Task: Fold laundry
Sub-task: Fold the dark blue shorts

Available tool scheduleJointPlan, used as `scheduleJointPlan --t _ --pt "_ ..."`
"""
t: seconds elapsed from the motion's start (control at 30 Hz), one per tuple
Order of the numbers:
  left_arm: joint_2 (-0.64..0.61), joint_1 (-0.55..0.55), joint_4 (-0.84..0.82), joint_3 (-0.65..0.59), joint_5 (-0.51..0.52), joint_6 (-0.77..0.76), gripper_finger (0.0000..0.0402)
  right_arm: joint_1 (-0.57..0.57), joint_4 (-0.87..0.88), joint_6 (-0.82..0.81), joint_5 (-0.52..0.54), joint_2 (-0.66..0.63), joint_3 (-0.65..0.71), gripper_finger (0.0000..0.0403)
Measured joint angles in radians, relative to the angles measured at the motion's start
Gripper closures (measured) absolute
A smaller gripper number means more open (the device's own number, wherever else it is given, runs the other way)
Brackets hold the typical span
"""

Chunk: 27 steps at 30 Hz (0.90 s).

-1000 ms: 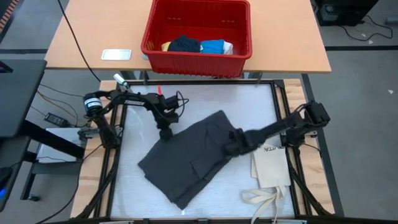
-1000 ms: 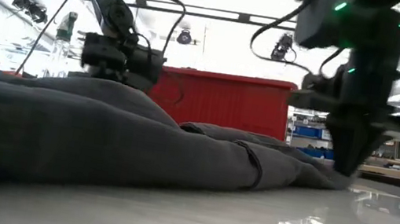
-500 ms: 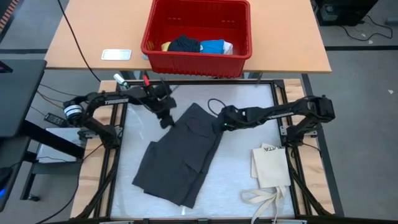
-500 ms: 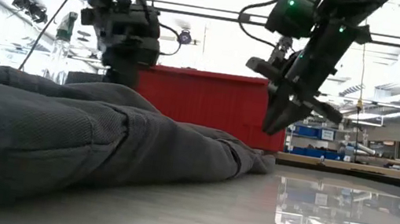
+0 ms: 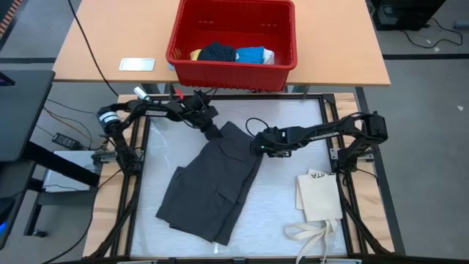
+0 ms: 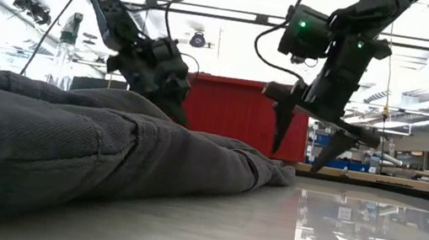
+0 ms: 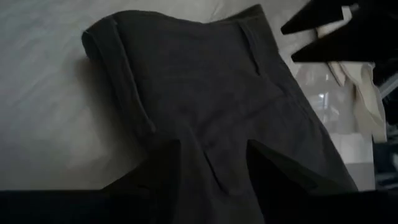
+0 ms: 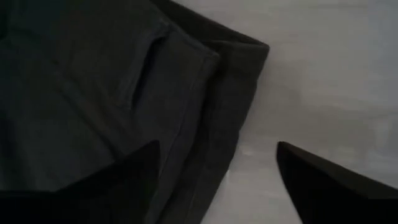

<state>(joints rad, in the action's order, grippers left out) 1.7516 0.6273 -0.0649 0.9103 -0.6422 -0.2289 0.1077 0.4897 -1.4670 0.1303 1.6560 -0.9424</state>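
Dark grey cargo shorts point(image 5: 212, 183) lie folded lengthwise on the white counter point(image 5: 293, 220), both robot hands at the waistband end.

Left hand point(image 5: 213, 132) tilts down at the waistband's far corner, its fingers point(image 7: 163, 163) a little parted with the cloth lying flat below them. Right hand point(image 5: 261, 144) hovers above the waistband's other edge, fingers point(image 6: 280, 117) spread wide and holding nothing. A red basket point(image 5: 234, 67) on the wooden table beyond holds navy, blue, yellow and white pieces point(image 5: 233, 53). A cream tote bag point(image 5: 319, 196) lies flat near the counter's right edge.
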Motion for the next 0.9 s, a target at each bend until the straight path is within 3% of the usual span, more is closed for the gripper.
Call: scheduleJointPlan --t 0.1,0.2,0.4,0.6,0.8,0.9 --pt "0.039 0.0 0.018 0.0 0.022 -0.018 0.0187 0.008 -0.007 -0.022 0.007 0.024 0.0 0.0031" --pt "0.066 0.0 0.034 0.002 0.034 0.0 0.0177 0.021 -0.076 -0.009 0.006 0.06 0.0 0.0022" --pt "0.093 -0.004 0.059 0.002 0.041 0.007 0.0212 0.04 -0.276 -0.01 0.006 0.144 -0.003 0.0062" --pt "0.089 -0.018 0.037 0.0 -0.05 -0.093 0.0269 0.045 -0.289 -0.004 0.004 0.168 -0.004 0.0172" --pt "0.082 -0.009 -0.022 0.0 -0.109 -0.143 0.0284 0.048 -0.288 0.135 -0.039 0.171 -0.002 0.0368" --pt "0.047 0.014 -0.086 -0.001 -0.14 -0.115 0.0284 0.046 -0.27 0.196 -0.045 0.143 -0.001 0.0376"
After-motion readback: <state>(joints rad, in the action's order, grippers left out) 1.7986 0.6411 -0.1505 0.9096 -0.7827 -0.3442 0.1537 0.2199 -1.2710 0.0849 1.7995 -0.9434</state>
